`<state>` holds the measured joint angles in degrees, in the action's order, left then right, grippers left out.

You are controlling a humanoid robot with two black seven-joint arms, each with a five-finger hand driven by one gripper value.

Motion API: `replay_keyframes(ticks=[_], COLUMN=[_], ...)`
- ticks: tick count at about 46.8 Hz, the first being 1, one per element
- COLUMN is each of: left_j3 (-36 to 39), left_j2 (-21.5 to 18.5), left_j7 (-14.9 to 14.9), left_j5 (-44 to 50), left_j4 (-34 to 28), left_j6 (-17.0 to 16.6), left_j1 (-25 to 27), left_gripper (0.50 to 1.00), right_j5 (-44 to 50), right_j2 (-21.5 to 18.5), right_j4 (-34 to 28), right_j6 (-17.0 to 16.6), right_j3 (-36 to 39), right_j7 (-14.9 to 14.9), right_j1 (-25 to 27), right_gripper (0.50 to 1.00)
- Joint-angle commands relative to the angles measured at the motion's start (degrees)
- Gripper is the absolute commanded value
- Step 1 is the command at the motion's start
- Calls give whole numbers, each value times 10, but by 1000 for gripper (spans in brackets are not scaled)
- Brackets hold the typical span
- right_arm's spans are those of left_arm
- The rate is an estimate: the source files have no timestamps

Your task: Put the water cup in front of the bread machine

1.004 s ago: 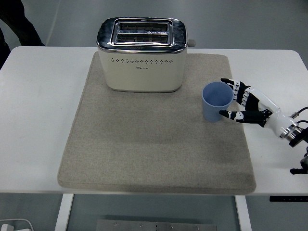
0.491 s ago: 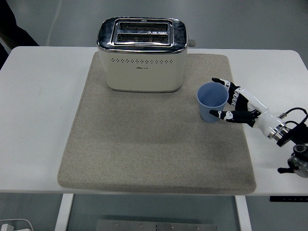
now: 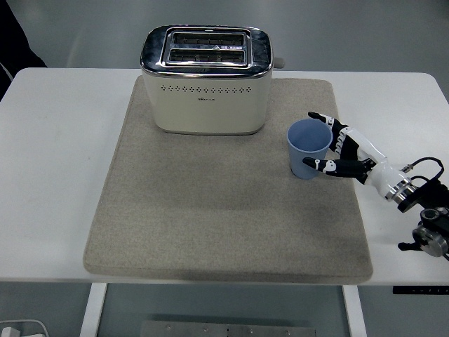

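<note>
A white table [image 3: 56, 140] carries a grey mat [image 3: 210, 210]; at the mat's far edge stands a cream toaster [image 3: 206, 81], the bread machine; a blue water cup [image 3: 309, 148] stands upright on the mat, to the right of the toaster and slightly nearer; the right hand [image 3: 351, 154] reaches in from the right, its fingers [image 3: 324, 120] and thumb spread open on either side of the cup, not yet gripping it; the cup looks light, stiff plastic with smooth, possibly slippery walls, best held around mid-height; the left arm is out of view.
</note>
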<state>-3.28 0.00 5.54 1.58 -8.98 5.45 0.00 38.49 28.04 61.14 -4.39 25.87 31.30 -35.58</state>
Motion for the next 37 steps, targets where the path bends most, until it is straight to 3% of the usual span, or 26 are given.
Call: replay_keyframes(ticks=[1, 16, 32, 37], left_j3=[0, 0, 0, 0], left_j2=[0, 0, 0, 0], left_j7=[0, 0, 0, 0], left_j5=[0, 0, 0, 0], left_j4=[0, 0, 0, 0], left_j6=[0, 0, 0, 0], left_j1=[0, 0, -1, -1], left_gripper=[1000, 1000, 1000, 1000], right_j5=[0, 0, 0, 0], right_j2=[-2, -6, -4, -5], right_j4=[-3, -3, -4, -6], right_j6=[0, 3, 2, 1], right_j3=[1, 0, 0, 1], right_j7=[1, 0, 0, 0], right_j1=[0, 0, -1, -2], right_gripper=[926, 897, 768, 756])
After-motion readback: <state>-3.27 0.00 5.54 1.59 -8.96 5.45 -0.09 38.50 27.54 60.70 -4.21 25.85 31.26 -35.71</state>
